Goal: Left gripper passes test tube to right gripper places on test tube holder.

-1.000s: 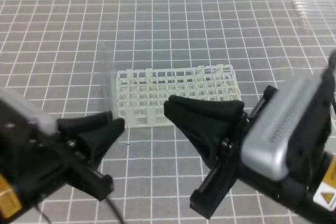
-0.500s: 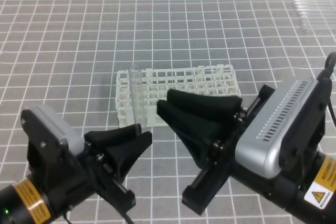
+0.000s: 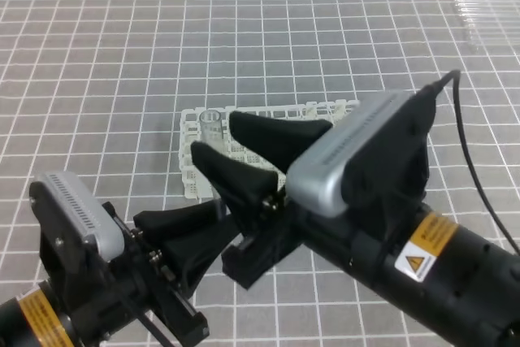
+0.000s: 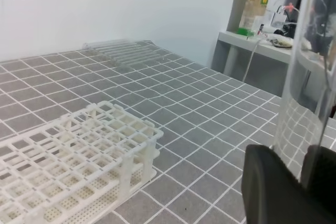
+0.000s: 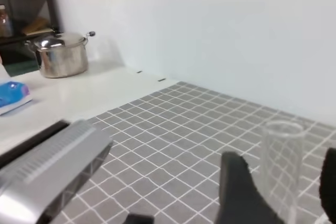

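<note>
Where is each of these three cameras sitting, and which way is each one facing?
Exterior high: above and behind both arms, looking down the grey tiled table at the white lattice plastic rack; shows the left claw and right claw.
Left wrist: on the left arm, facing across the rack; a black finger grips the slim clear glass tube.
Right wrist: on the right arm, facing the white wall; its fingers flank the tube.
Shared: all three see the tube.
</note>
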